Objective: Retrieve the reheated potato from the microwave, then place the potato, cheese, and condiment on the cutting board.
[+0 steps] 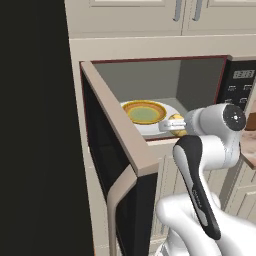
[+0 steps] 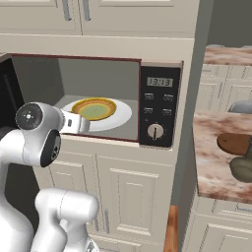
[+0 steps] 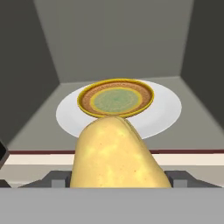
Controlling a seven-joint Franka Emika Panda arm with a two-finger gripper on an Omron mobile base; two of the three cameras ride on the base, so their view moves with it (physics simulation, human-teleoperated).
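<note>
Potato held at the open microwave's mouth

The hand view shows the potato (image 3: 118, 153) up close between the gripper (image 3: 117, 179) fingers, jaws spread wide around it, gripping its sides; the plate (image 3: 116, 98) sits at 12 o'clock on the white turntable (image 3: 166, 109). The left base view shows the microwave (image 1: 150, 75) door swung open. The right base view adds the cutting board (image 2: 235, 143) and condiment (image 2: 243, 168) on the counter (image 2: 211, 162) at 3 o'clock.

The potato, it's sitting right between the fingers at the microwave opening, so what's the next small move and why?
Probably draw the hand straight back out of the microwave. The potato sits between the gripper fingers, apparently gripped, already off the plate and near the front sill. The door stands open, so the way out looks free.
</note>
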